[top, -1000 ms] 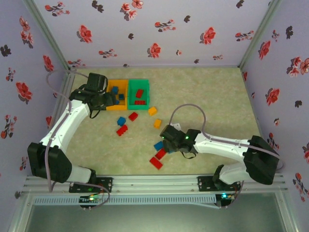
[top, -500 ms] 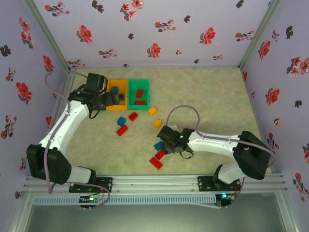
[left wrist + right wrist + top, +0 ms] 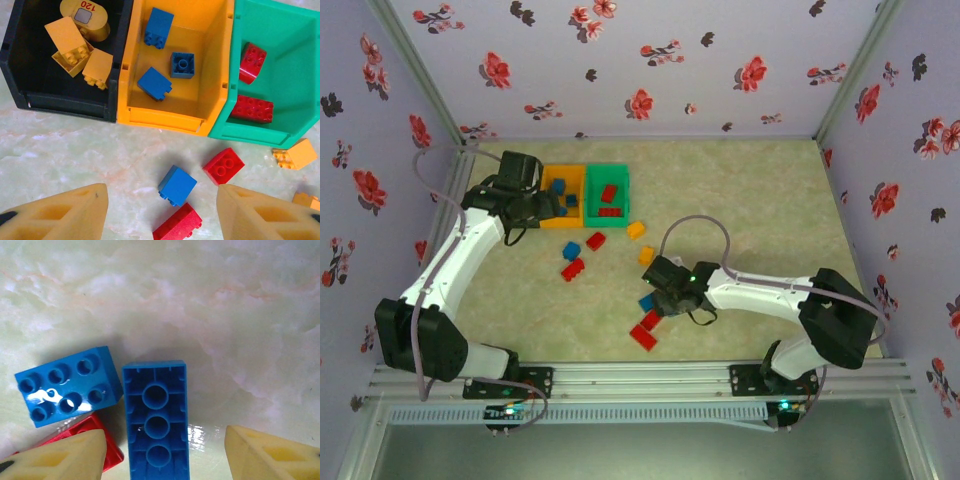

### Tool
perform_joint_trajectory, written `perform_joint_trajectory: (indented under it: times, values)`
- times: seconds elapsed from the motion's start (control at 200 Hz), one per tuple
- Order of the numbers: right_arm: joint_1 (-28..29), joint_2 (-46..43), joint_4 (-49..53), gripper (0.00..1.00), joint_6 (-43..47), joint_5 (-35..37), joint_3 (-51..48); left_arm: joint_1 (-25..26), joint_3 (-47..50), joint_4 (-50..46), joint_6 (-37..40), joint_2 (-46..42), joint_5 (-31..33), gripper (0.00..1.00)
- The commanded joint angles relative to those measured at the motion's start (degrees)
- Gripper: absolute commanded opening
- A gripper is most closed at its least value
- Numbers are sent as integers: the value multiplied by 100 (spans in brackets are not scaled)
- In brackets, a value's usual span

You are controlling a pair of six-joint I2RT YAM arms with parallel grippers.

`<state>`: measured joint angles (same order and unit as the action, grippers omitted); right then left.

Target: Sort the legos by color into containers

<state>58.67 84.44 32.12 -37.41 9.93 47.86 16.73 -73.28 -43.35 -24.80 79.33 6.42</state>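
- The right gripper (image 3: 165,440) hung low over a knot of bricks close to the near edge of the tabletop (image 3: 225,315), about midway along it; its jaws stood apart and held nothing.
- Between its two fingers lay a long blue brick (image 3: 156,420), flipped so its hollow underside and three round tubes faced up; its long axis ran straight away from the wrist, so the fingers (image 3: 60,455) flanked its two long sides.
- By my reading that was the line-up the grasp needed; closing would pinch across the short width.
- The risk sat on the left: a blue six-stud brick (image 3: 67,387) lay just beside the long one, studs up and slightly skewed, and a red brick (image 3: 114,452) was tucked under the left finger's tip; that finger could well catch one of them on the way in.
- The left gripper (image 3: 161,189) was likewise spread and empty, poised near the far-left corner of the tabletop, looking down on the black bin (image 3: 65,102), the orange-yellow bin (image 3: 165,117) and the green bin (image 3: 250,132).
- The right arm was plainly the nearer to the long blue brick; the left was well apart from it.
- Blue bricks already lay in the orange-yellow bin, so I judged the brick was bound there, toward the far left from the right gripper (image 3: 665,290).
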Motion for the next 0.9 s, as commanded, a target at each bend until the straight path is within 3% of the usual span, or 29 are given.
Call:
perform_joint_trajectory:
  times: [0.0,0.425,0.895]
  values:
    - [-65,52,137,63,111,-121,116,16,-124,-103,-25,33,79,60]
    - [-209,270,-127,56,82,-299,-96,16,-178,-147,-8,12,79,60]
    - [-607,268,-126,38,306,-387,-180,24,-193,-166,10,69,87,60]
